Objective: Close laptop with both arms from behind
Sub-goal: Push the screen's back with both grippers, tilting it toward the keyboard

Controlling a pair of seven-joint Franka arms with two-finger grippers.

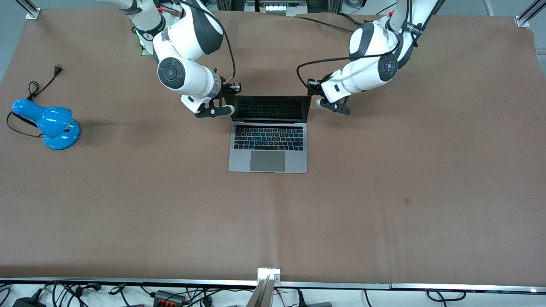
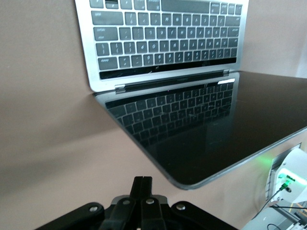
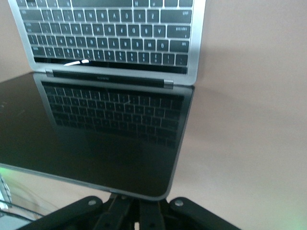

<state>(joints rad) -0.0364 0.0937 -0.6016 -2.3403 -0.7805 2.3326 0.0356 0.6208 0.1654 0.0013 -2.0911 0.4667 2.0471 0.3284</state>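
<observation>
While open, laptop [image 1: 268, 145] seemingly shows lit keys.

Some lettering on the laptop [image 1: 268, 136] keys is readable.

Both arms [image 1: 187, 51] are built of rounded glossy white shells with dark grey bands and round dark grey caps at the joints. Black cables [image 1: 230, 51] loop along them. Each pincer [image 2: 142, 191] is black, its linkage bars fastened with small silver screws [image 2: 94, 209].
</observation>
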